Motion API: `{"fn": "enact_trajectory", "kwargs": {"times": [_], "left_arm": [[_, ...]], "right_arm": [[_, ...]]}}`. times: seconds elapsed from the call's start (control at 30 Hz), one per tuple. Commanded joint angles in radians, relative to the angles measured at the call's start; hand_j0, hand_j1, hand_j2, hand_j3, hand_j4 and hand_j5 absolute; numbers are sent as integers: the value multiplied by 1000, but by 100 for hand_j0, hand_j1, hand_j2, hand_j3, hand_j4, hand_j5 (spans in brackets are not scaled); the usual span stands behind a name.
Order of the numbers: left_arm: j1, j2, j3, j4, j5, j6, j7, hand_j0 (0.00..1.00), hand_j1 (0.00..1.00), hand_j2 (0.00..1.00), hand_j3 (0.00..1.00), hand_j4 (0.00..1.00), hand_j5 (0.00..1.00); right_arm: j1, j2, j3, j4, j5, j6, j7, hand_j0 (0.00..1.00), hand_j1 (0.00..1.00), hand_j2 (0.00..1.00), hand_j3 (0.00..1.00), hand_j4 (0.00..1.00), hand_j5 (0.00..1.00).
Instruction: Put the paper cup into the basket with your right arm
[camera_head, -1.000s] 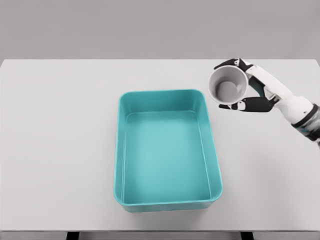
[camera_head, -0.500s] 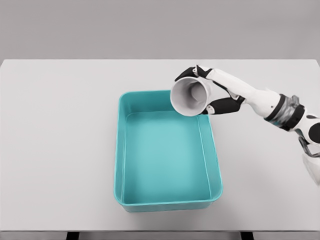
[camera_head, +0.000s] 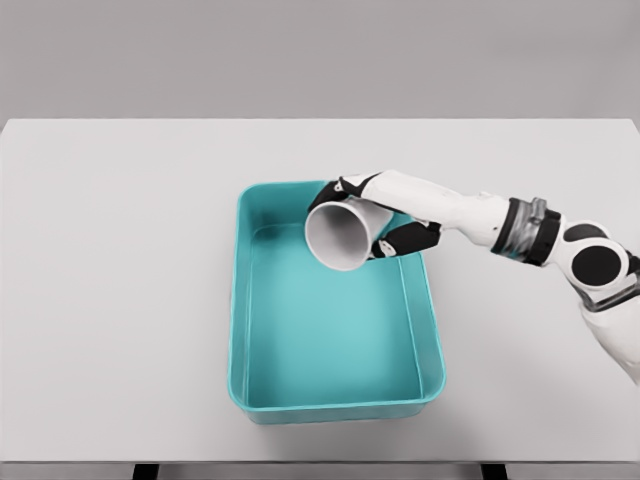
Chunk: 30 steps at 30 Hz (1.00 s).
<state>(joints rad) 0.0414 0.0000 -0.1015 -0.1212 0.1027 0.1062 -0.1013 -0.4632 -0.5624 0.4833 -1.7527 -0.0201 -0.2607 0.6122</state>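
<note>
The white paper cup (camera_head: 340, 235) is tilted on its side, its open mouth facing down-left toward me. My right hand (camera_head: 375, 218) is shut on it, black fingertips wrapped around the cup's wall. The cup hangs over the far part of the teal basket (camera_head: 242, 300), above its inside and near its back rim. My right arm (camera_head: 520, 235) reaches in from the right edge across the basket's right wall. Whether the cup touches the basket floor cannot be told. The left arm is out of view.
The basket stands in the middle of a white table (camera_head: 120, 280). The table's front edge runs along the bottom of the view, with dark legs just showing beneath it.
My right hand has carried the cup leftward and downward, from beside the basket's far right corner to over its inside. The cup has tipped further, mouth now facing down-left.
</note>
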Motion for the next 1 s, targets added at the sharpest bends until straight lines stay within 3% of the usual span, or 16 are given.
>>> {"fn": "enact_trajectory", "kwargs": {"times": [0.0,0.17,0.5,0.53,0.6,0.63,0.67,0.97], "left_arm": [[0,0,-1,0,0,1,0,100,100,100,100,100,100],[0,0,0,0,0,0,0,100,100,100,100,100,100],[0,0,0,0,0,0,0,100,100,100,100,100,100],[0,0,-1,0,0,0,0,100,100,100,100,100,100],[0,0,0,0,0,0,0,100,100,100,100,100,100],[0,0,-1,0,0,0,0,100,100,100,100,100,100],[0,0,-1,0,0,1,0,100,100,100,100,100,100],[0,0,0,0,0,1,0,100,100,100,100,100,100]], "right_arm": [[-5,-11,49,-1,22,2,-1,50,50,50,50,50,50],[-64,-21,143,-1,37,8,-1,50,50,50,50,50,50],[-80,-42,210,-1,68,9,-1,51,51,51,51,51,51],[-78,-42,210,-1,83,8,-1,53,53,53,53,53,53],[-78,-40,210,-1,89,8,-1,69,69,69,69,69,69],[-78,-40,210,-1,91,8,-1,83,83,83,83,83,83],[-78,-40,210,-1,91,8,-1,86,86,86,86,86,86],[-81,-53,210,-1,91,11,-1,88,88,88,88,88,88]]}}
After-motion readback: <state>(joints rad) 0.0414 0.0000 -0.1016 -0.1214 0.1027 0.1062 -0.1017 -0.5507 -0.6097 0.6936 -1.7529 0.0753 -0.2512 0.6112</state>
